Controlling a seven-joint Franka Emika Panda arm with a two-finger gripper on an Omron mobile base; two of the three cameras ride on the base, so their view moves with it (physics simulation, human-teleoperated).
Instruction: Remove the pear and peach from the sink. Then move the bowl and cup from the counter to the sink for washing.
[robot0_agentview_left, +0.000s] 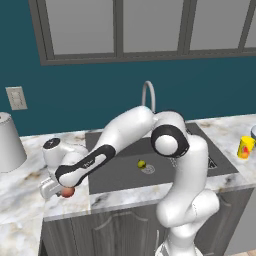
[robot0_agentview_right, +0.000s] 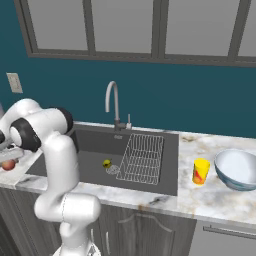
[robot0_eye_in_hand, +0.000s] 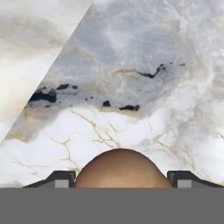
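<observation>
Round reddish-orange peach (robot0_eye_in_hand: 120, 168) sitting between parted fingers (robot0_eye_in_hand: 57, 179) over the white marble desk (robot0_eye_in_hand: 131, 65), small yellow-green pear (robot0_agentview_left: 141, 163) lying by the drain in the dark grey sink (robot0_agentview_left: 120, 172).

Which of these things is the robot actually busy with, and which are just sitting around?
Part of the job: peach, pear, sink, cup, bowl, counter.

Just sitting around: faucet, wire rack, upturned grey-white vessel, wall outlet.

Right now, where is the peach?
The peach is on the counter left of the sink, between the open fingers of the gripper.
</observation>
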